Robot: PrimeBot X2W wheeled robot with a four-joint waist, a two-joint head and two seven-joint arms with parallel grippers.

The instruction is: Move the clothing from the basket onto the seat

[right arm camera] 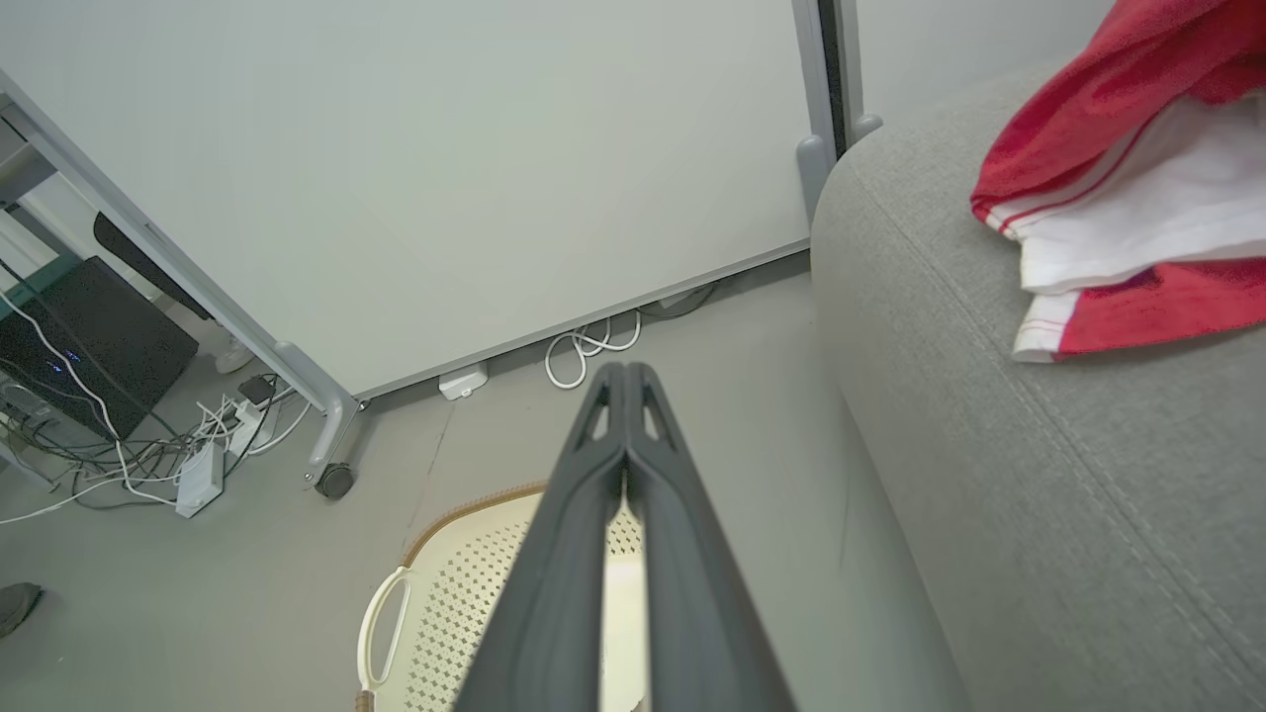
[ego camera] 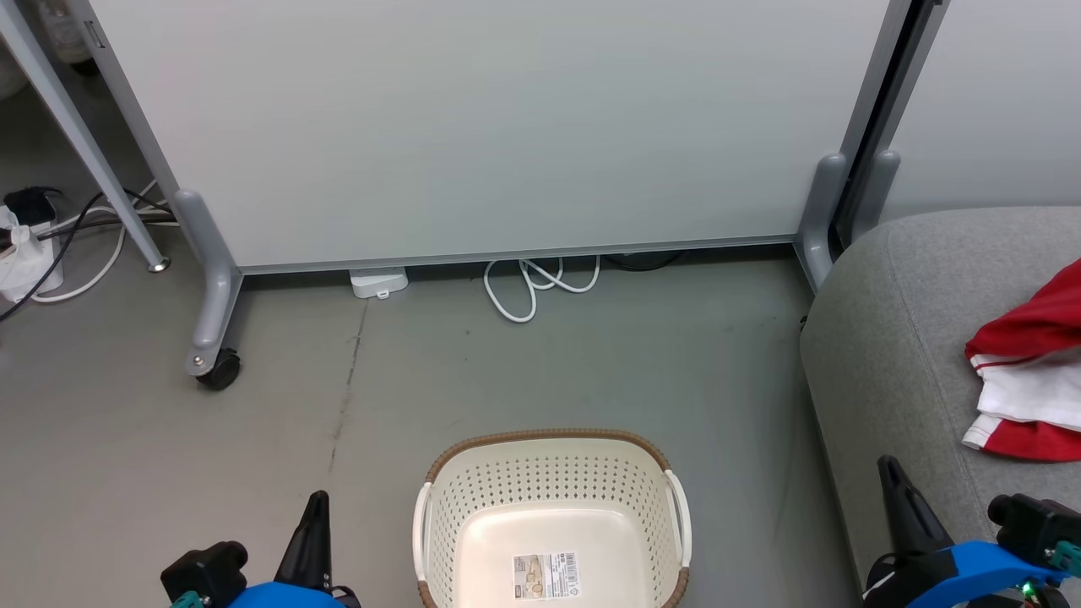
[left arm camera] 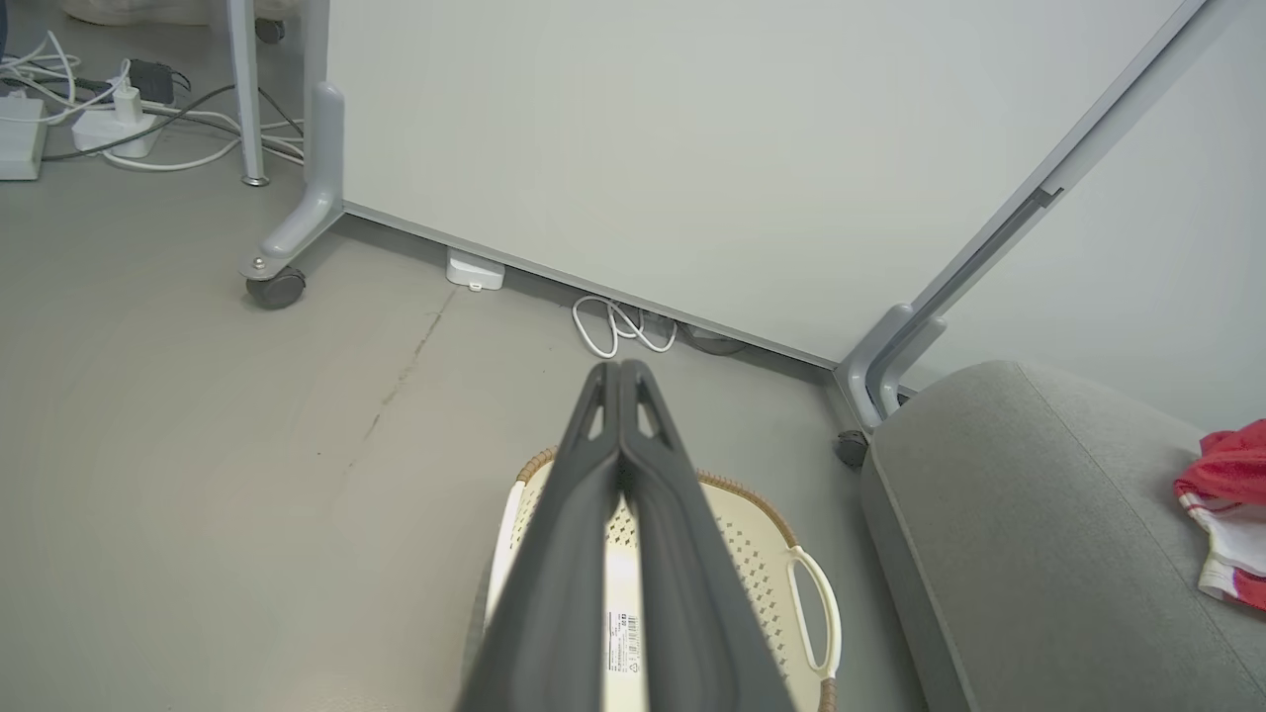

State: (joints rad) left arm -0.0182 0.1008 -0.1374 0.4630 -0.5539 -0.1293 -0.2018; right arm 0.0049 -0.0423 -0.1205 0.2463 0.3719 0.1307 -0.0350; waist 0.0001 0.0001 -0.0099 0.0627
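Two pairs of jaws are pressed shut on nothing: the left gripper (ego camera: 314,517) just left of the basket (ego camera: 549,437), the right gripper (ego camera: 892,475) at the near edge of the seat (ego camera: 895,338). The basket's bottom lies bare, and the clothing (ego camera: 1032,371) is heaped on the seat, far and right of the right gripper. That is the nearer arm, though little seems left to move.

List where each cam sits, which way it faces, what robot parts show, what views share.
Head view: on the head, looking forward and down at the floor and white partition; empty basket bottom centre, seat with the clothing at right; left hand lower left, right hand lower right.
Left wrist view: on the left wrist, looking along the shut left hand, over the basket toward the partition.
Right wrist view: on the right wrist, along the shut right hand; seat close at right.
Both wrist views share basket, partition, seat, clothing.
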